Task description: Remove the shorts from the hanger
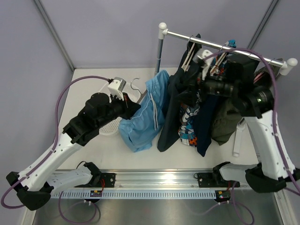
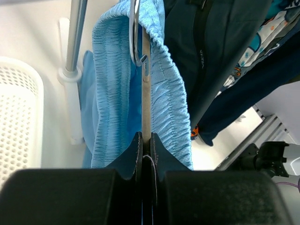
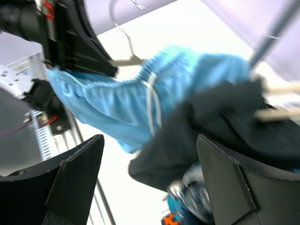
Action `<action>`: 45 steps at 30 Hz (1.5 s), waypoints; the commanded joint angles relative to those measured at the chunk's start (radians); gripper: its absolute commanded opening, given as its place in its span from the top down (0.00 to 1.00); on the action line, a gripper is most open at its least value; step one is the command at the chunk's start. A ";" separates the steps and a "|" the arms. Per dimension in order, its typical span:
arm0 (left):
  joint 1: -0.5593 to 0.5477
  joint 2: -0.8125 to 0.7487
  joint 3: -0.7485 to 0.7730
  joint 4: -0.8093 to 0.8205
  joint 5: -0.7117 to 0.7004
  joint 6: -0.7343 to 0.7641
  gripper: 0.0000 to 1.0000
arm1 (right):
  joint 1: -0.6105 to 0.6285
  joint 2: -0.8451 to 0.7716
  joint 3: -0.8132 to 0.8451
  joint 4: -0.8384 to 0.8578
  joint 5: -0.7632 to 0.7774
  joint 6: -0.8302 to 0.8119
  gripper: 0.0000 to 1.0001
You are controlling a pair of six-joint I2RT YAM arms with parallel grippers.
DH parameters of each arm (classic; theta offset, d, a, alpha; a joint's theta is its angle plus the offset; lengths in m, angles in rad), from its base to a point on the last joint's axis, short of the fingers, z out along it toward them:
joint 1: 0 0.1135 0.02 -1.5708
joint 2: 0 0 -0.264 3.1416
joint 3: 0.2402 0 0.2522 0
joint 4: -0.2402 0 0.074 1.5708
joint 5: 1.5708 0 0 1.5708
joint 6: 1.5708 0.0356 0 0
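The light blue shorts (image 1: 143, 119) with a white drawstring (image 3: 152, 101) hang by their waistband (image 2: 168, 93) over a wooden hanger (image 2: 146, 89) with a metal hook (image 1: 136, 84). My left gripper (image 2: 146, 140) is shut on the hanger's bar, left of the rack (image 1: 129, 107). The dark navy shorts (image 1: 172, 110) hang from the rail beside the blue pair. My right gripper (image 3: 152, 173) is open and faces them. A fold of the dark shorts (image 3: 206, 126) lies beyond its fingertips (image 3: 79, 178), not pinched. In the top view the right gripper (image 1: 191, 91) is against the dark cloth.
A clothes rail (image 1: 211, 44) on a post (image 1: 161, 47) carries more hangers, a patterned garment (image 1: 187, 130) and an olive one (image 1: 226, 123). A white perforated basket (image 2: 18, 117) sits on the table under the left arm. The rack's foot (image 1: 238, 140) stands at right.
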 commanded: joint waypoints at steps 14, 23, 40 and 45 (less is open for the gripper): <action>-0.005 -0.070 -0.056 0.136 -0.086 -0.146 1.00 | 0.512 0.456 0.249 0.055 0.743 0.443 0.15; -0.005 -0.088 -0.082 0.147 -0.103 -0.155 1.00 | 0.516 0.476 0.208 0.095 0.815 0.404 0.37; -0.005 -0.133 -0.101 0.150 -0.081 -0.150 1.00 | 0.515 0.536 0.205 0.142 0.798 0.366 0.69; -0.005 -0.174 -0.133 0.155 -0.080 -0.158 1.00 | 0.510 0.539 0.208 0.151 0.823 0.352 0.98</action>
